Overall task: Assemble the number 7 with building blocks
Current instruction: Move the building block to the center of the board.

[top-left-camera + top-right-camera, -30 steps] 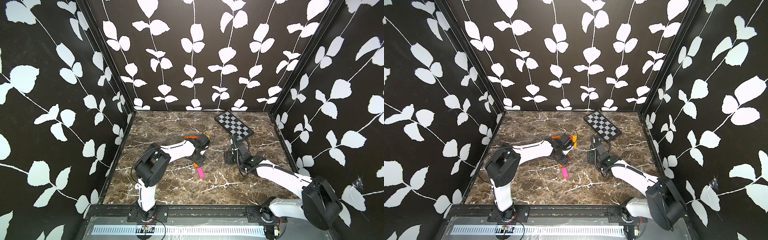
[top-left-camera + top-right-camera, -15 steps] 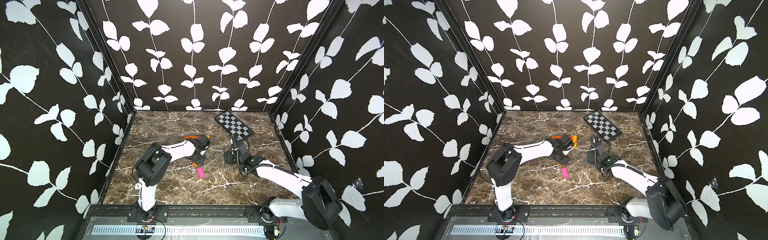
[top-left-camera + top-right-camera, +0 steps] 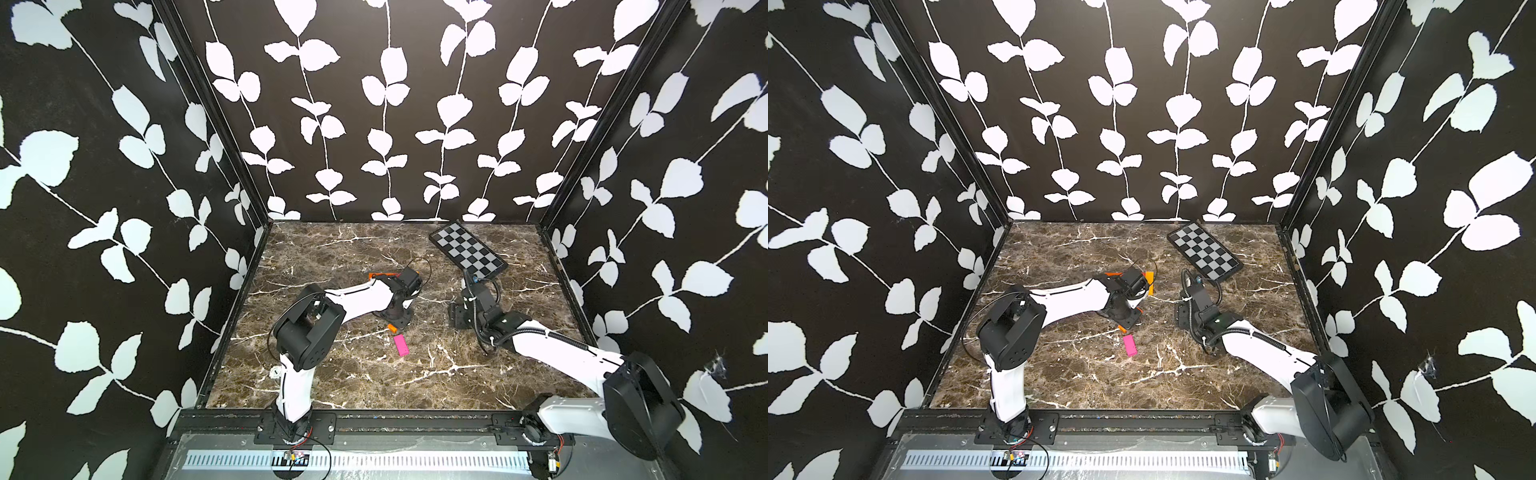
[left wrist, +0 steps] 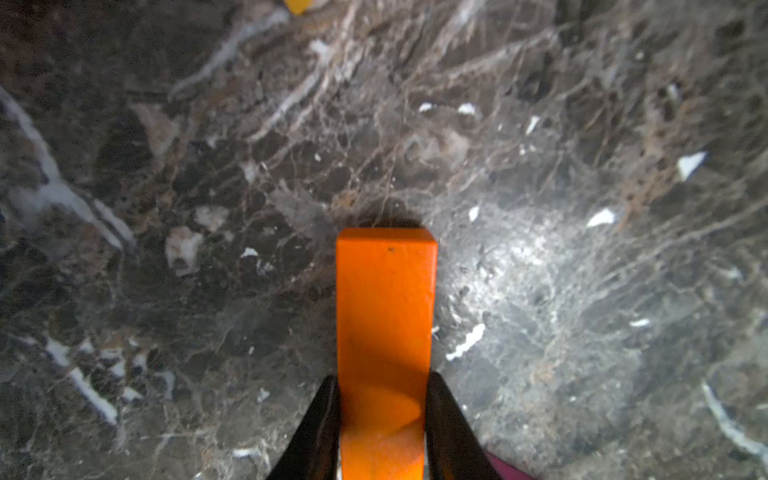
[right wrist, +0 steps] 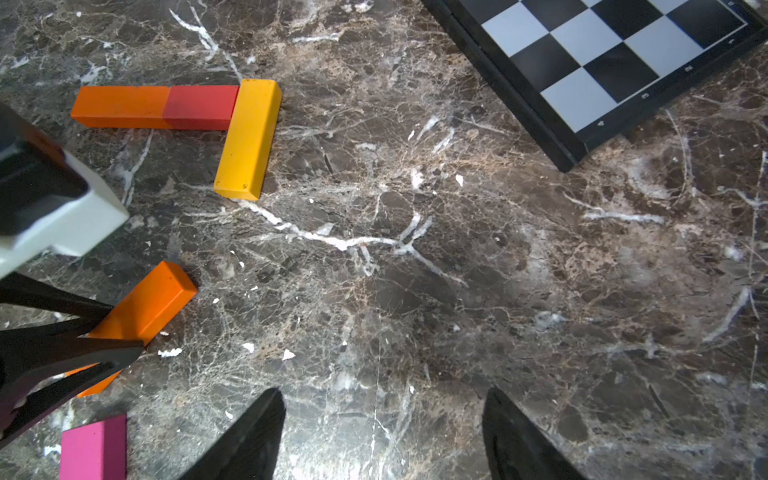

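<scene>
Right wrist view puts the right pincer [image 5: 382, 392] nearest, its two black fingers spread wide with only bare marble surface [image 5: 457, 270] between them; it holds nothing. Next comes the pink block [image 5: 93, 449], lying flat and alone, the piece farthest from the checkered board [image 5: 602, 62]. A little closer to the board, the left pincer [image 5: 112, 332] is clamped on the long sides of an orange block [image 5: 145, 309]. The left wrist view shows its fingers [image 4: 320, 424] pressed against both edges. Whether this block rests on the surface or hangs just above it, I cannot tell. Its free end points toward the yellow block [image 5: 248, 139], with a gap between them. The yellow block lies even closer to the board. A red-orange block [image 5: 201, 107] butts against its side at the far end, and a second orange block [image 5: 120, 107] continues that line end to end. These three form the corner of the number 7 [image 5: 232, 108]. Farthest of all lies the board itself, flat on the surface.
</scene>
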`<state>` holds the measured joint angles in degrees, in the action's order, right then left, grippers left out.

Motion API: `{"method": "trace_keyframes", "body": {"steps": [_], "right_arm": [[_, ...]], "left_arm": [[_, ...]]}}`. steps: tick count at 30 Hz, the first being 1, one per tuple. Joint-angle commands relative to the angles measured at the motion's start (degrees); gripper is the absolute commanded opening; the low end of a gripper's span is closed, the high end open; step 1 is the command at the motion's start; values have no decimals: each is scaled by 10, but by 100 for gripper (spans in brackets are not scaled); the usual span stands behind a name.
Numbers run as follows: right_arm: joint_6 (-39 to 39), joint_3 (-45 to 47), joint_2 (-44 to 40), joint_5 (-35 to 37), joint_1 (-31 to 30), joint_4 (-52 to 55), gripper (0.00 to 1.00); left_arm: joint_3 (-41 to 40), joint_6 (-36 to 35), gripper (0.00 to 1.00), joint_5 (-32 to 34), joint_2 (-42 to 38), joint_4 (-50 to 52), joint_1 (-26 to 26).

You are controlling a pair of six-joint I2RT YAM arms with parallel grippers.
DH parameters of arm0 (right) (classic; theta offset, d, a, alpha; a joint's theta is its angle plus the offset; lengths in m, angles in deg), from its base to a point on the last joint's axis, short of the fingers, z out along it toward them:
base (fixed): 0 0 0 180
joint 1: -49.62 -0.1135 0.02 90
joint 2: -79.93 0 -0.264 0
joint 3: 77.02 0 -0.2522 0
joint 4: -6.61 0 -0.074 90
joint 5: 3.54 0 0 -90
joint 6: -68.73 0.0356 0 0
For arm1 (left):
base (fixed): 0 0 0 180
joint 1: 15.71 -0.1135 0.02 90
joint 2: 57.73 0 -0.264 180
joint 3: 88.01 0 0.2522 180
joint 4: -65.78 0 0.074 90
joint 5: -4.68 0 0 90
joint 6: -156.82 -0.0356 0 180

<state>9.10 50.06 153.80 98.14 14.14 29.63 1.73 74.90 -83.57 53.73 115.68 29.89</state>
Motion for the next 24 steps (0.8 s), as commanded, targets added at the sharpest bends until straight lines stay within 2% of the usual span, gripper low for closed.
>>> {"method": "trace_keyframes", "body": {"steps": [1,9,15,24], "right_arm": [[15,-5,5,21,-1,4,73],[22,-15,24,11,-1,4,70],[34,-21,35,4,-1,4,69],[43,-29,48,-8,-2,1,68]], "left_arm": [[17,43,32,-19,4,15,2],[33,100,33,-64,21,2,2],[32,129,33,-69,26,-19,2],[44,154,41,-80,38,-48,2]]}}
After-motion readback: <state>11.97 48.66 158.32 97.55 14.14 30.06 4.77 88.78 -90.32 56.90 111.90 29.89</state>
